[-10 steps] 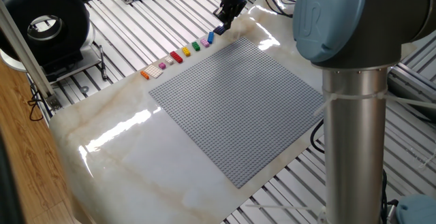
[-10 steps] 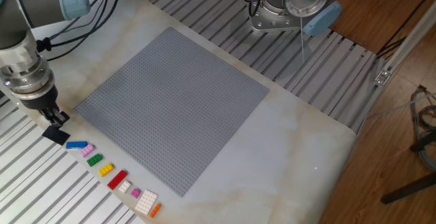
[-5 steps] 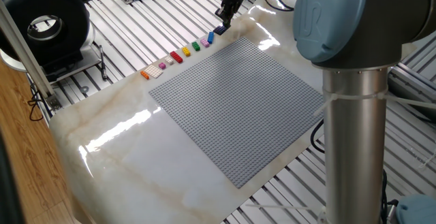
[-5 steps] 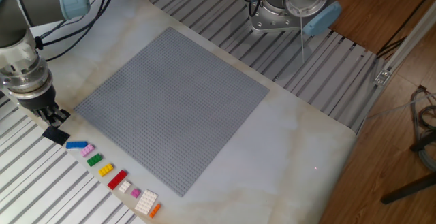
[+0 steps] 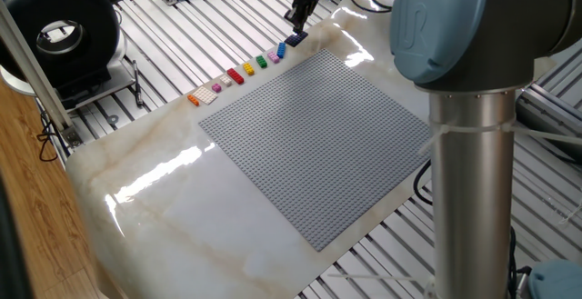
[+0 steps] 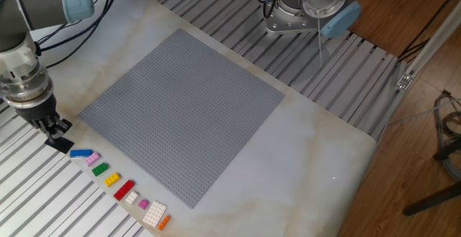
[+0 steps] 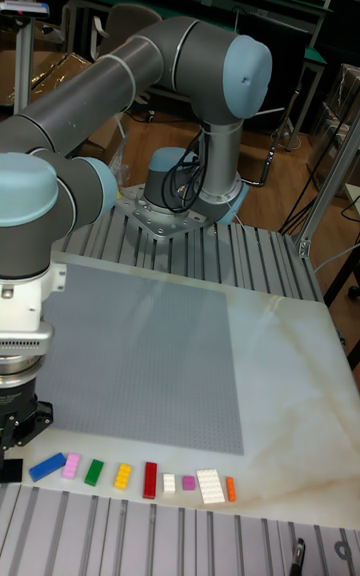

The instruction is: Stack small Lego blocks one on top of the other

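Note:
The small Lego blocks lie in a row along the marble edge beside the grey baseplate [image 6: 180,107]. In order they are dark navy [image 6: 61,144], blue [image 6: 81,153], pink [image 6: 91,161], green [image 6: 100,169], yellow [image 6: 112,180], red [image 6: 124,190], another pink [image 6: 143,204] and orange [image 6: 164,222]. My gripper [image 6: 54,127] hangs nearly closed just above the dark navy block [image 5: 295,39], holding nothing. The one fixed view shows the gripper [image 5: 297,21] at the top, and the tall fixed view shows it [image 7: 18,434] over that same block [image 7: 8,471]. No block rests on another.
Two white bricks [image 6: 132,197] [image 6: 154,214] sit in the same row. The slatted metal table [image 6: 36,194] surrounds the marble slab [image 6: 310,143]. The arm's base [image 6: 299,14] is bolted at the far side. A black round device [image 5: 59,35] stands off to the left.
The gripper has moved slightly sideways above the dark navy block. The block stays on the marble, and none of the other blocks moved.

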### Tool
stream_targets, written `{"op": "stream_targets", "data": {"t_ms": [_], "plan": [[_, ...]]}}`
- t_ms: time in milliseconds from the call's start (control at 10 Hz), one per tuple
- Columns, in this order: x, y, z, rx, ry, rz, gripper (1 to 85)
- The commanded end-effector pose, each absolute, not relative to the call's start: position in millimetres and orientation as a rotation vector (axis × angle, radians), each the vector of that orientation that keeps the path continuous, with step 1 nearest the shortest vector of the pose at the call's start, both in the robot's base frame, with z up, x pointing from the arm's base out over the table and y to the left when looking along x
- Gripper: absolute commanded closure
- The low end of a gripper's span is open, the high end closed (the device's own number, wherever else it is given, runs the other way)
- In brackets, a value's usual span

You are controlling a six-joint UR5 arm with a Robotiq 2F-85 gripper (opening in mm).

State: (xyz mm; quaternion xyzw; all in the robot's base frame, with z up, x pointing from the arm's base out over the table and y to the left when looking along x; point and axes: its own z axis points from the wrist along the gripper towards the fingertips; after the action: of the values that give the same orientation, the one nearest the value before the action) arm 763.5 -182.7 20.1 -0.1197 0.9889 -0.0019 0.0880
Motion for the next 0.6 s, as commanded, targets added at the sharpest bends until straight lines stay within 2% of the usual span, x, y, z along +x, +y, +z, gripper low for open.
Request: {"op": "stream_targets", "data": {"t_ms": [0,100,500], "plan": [[773,-174,21,-0.256,2.938,-0.014,81.3],[775,-167,24,-0.215,2.951,-0.005,84.7],[790,-161,30,-0.175,2.942,-0.018,84.7]]}}
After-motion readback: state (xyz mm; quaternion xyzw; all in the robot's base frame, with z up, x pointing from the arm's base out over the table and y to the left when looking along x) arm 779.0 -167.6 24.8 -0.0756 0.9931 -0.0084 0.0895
